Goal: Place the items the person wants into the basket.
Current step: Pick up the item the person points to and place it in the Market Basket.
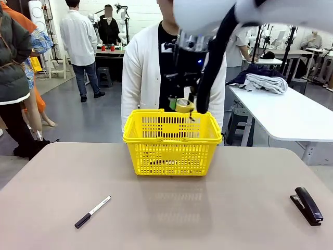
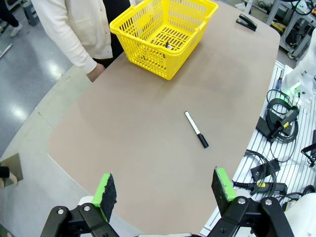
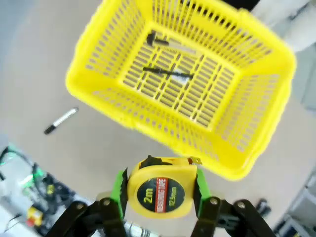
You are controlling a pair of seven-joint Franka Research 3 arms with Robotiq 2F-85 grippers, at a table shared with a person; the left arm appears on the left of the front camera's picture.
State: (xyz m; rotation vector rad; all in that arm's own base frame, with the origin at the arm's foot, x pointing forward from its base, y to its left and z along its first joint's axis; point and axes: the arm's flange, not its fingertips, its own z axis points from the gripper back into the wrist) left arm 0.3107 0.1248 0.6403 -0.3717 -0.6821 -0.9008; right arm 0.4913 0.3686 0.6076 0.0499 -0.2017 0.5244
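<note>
The right gripper [image 3: 158, 190] is clamped on the round yellow tape measure [image 3: 159, 194], held above the near rim of the bright yellow lattice-sided plastic basket [image 1: 172, 156]; released from here, it could strike the rim and bounce onto the table, or land on the thin black pen [image 3: 168, 73] and black and grey utility knife [image 3: 170, 44] already inside. The left gripper [image 2: 165, 187] hangs with its jaws apart over the table. In the front view the arm hides part of the tape measure, and the wrist view is blurred.

arm: glossy white shell, black cable | right gripper [image 3: 158, 190]: black, green pads | left gripper [image 2: 165, 190]: same | person [image 1: 143, 73]: white buttoned cardigan, black top
</note>
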